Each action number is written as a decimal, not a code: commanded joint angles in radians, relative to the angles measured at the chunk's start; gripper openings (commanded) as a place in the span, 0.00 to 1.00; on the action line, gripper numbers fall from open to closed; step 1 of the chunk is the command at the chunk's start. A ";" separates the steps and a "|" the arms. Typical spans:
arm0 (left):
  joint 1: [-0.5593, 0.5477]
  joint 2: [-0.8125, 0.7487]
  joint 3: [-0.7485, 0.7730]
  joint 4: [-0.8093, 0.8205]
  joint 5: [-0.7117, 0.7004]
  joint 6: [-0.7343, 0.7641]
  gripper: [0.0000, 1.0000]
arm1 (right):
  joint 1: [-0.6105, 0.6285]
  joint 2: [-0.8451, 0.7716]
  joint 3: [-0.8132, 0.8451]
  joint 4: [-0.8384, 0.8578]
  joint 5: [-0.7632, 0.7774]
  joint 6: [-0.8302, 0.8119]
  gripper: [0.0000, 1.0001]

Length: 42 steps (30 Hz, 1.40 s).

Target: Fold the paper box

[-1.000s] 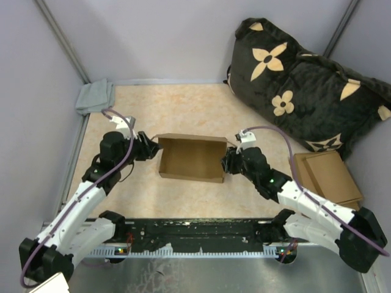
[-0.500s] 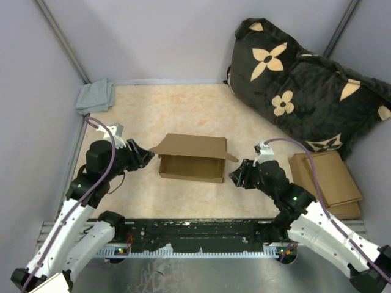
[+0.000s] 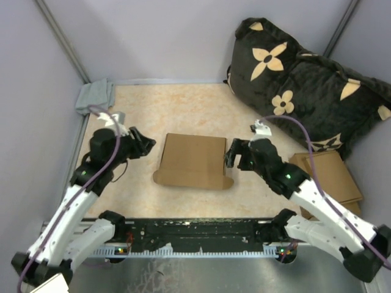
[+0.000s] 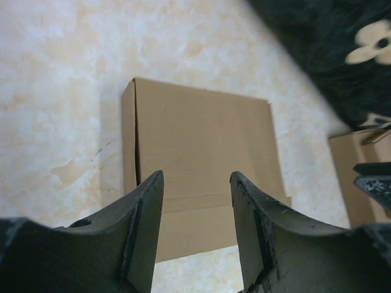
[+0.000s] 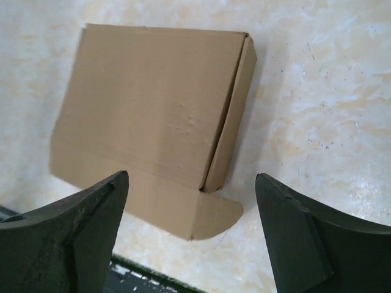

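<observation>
text: none readable | paper box (image 3: 194, 160): plain, unprinted | numbers/signs: none

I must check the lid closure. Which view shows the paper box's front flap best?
Right wrist view: the paper box is close, its front flap plainly untucked. Top view shows it small; in the left wrist view fingers hide part.
</observation>
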 commanded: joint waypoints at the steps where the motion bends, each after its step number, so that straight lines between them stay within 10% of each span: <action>1: -0.007 0.231 -0.034 0.087 0.046 0.039 0.54 | -0.074 0.263 0.076 0.074 -0.066 -0.058 0.85; 28: -0.007 0.681 -0.076 0.248 0.079 0.049 0.51 | -0.168 0.749 0.083 0.304 -0.319 -0.140 0.55; 42: -0.007 0.839 0.099 0.312 0.137 0.044 0.49 | -0.300 0.979 0.387 0.307 -0.401 -0.233 0.49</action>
